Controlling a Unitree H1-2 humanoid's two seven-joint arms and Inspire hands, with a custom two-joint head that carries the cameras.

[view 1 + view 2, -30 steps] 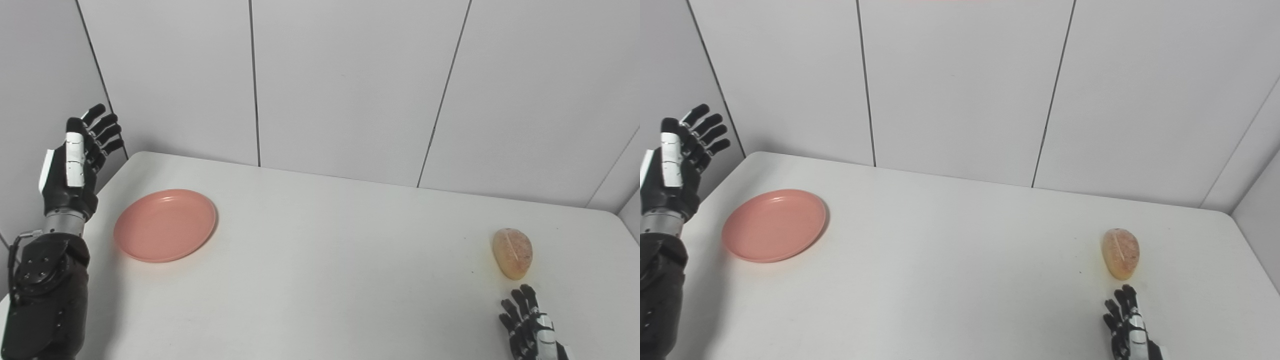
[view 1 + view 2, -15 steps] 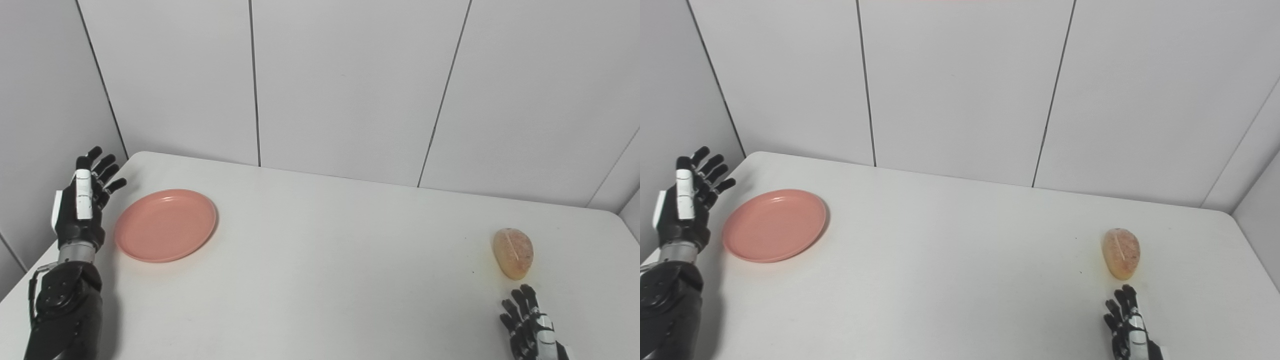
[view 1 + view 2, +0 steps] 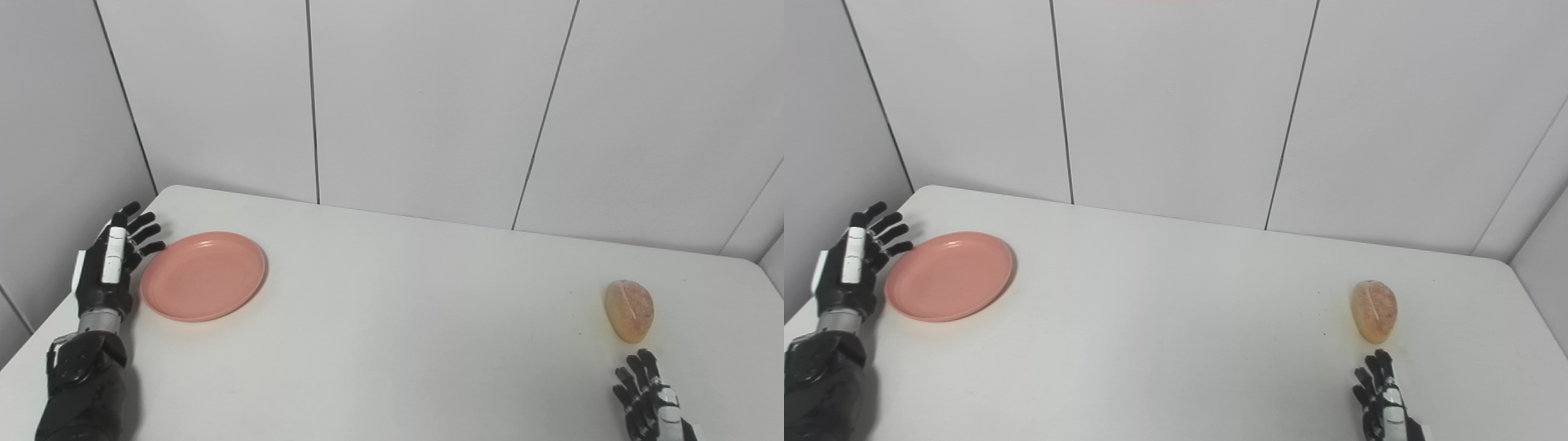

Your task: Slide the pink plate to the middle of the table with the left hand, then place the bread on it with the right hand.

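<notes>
Fingers [image 3: 144, 232] of the left hand [image 3: 109, 269] were spread and held nothing, just beside the pink plate [image 3: 203, 275] near the counter's [image 3: 392, 343] left edge. White counter lay open between the plate and the bread [image 3: 628, 310] far right. The right hand [image 3: 649, 407] rested open near the bread.

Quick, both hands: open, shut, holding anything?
Left hand: open, beside the pink plate, holding nothing.
Right hand: open, near the bread, holding nothing.
</notes>
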